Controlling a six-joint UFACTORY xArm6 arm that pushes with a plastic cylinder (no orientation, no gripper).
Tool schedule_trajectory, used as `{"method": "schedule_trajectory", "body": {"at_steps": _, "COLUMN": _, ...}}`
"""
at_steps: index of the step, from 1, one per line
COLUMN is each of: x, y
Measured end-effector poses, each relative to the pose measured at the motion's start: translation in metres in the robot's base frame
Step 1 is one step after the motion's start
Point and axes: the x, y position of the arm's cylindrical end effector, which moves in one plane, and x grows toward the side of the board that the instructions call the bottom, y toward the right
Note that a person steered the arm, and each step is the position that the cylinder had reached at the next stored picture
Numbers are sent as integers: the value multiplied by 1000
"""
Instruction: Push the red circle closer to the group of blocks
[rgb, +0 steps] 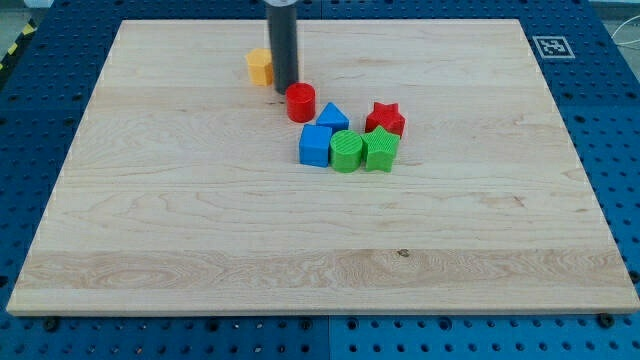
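Bare-rod end effector holding nothing, my tip (285, 90) pressed to the upper-left edge of the red circle (301, 102) just short of the blue triangle (333, 117) on the counter (180, 220); off-centre push likely to slip it sideways or scatter the cluster.

A pale wooden board (200, 230) is laid flat. Resting on it: yellow block (260, 66), red cylinder (301, 102), blue triangular block (332, 117), red star (385, 119), blue cube (315, 145), green cylinder (346, 151), green star (380, 149). The last five are clustered, touching.
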Motion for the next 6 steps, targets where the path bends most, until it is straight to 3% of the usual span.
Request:
{"method": "schedule_trajectory", "body": {"at_steps": 1, "x": 5, "y": -17}}
{"method": "schedule_trajectory", "body": {"at_steps": 6, "x": 49, "y": 35}}
